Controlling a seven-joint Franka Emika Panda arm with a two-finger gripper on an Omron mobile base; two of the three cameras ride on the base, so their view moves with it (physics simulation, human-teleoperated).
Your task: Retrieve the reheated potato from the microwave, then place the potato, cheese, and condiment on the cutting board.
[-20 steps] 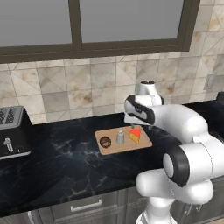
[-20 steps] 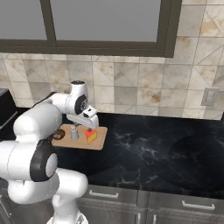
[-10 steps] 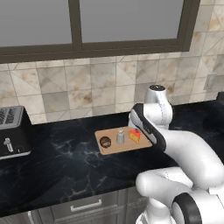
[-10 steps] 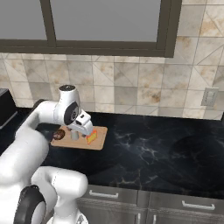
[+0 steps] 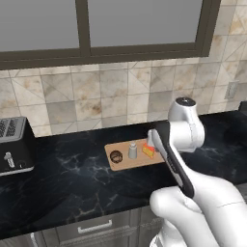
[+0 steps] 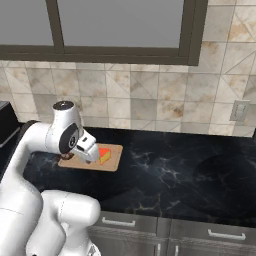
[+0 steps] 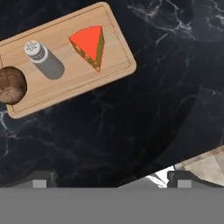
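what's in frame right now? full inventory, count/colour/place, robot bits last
cutting board: 1, light-brown wood, on the black counter below the window
potato: 1, dark brown, at one end of the board
condiment shaker: 1, light grey, upright mid-board, between potato and cheese
cheese: 1, orange wedge, at the board's other end
toaster: 1, black, counter far left
counter: 1, black marble
wall outlet: 1, on the tiled wall at right
window: 1, dark frame, above the tiles
fingers: 2, dark, open, empty, above the counter beside the board

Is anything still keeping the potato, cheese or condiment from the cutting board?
Nothing visible does. The potato, condiment and cheese already rest on the cutting board, and the open gripper holds nothing.
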